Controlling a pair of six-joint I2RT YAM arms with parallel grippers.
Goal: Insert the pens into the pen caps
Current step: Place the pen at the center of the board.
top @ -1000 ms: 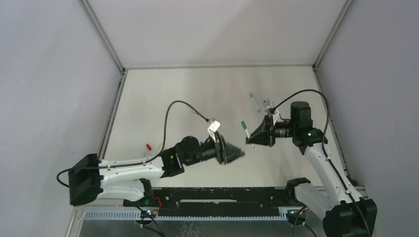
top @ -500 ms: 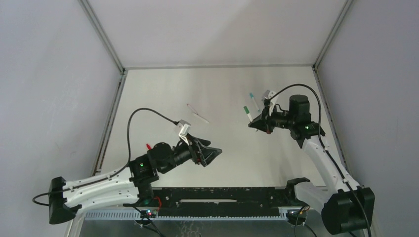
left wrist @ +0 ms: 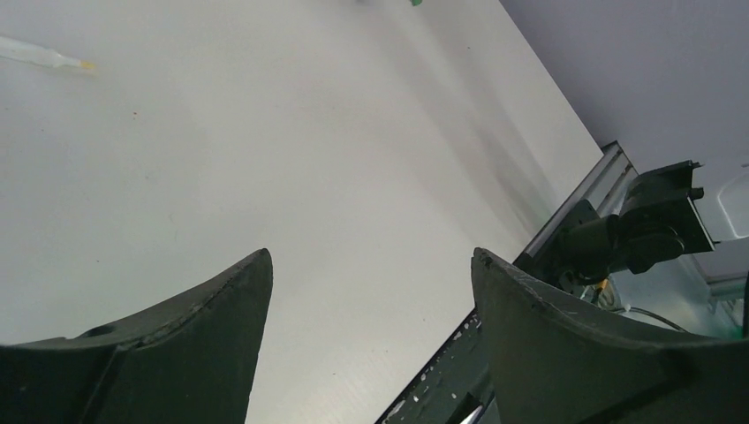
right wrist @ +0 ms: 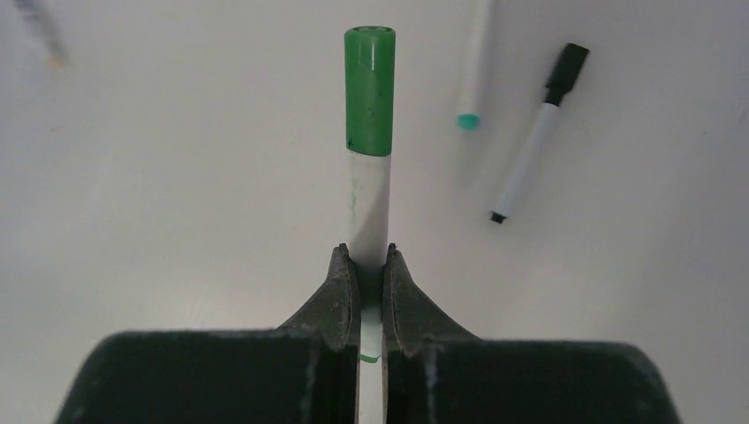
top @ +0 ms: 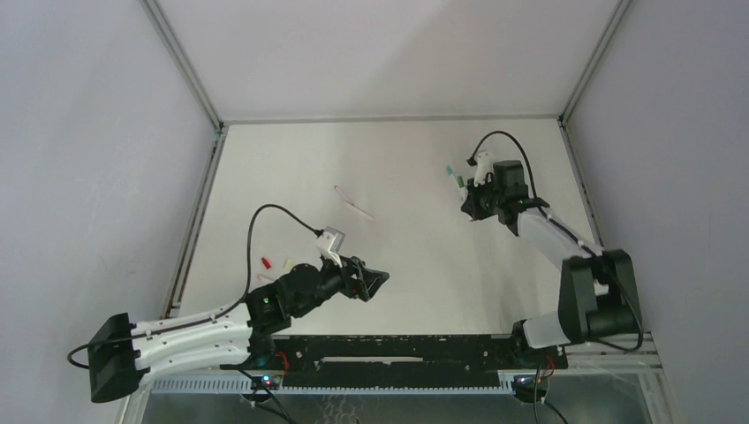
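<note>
Holding a green-capped pen (right wrist: 369, 177) mid-barrel, the right gripper (right wrist: 366, 265) pinches it above the table's far right, near a black-capped pen (right wrist: 539, 132) and a teal pen (right wrist: 472, 62). Step, as judged: setting aside a finished pen. The left gripper (left wrist: 371, 256) is spread and empty, near a red cap (top: 265, 262). Next calls for a gentle release, then the uncapped pen (top: 353, 201).

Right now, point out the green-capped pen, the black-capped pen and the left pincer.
green-capped pen (right wrist: 368, 185): right wrist view, on its white barrel.
black-capped pen (right wrist: 533, 146): right wrist view, middle of its barrel.
left pincer (left wrist: 371, 265): left wrist view, midway between its open fingertips.
</note>
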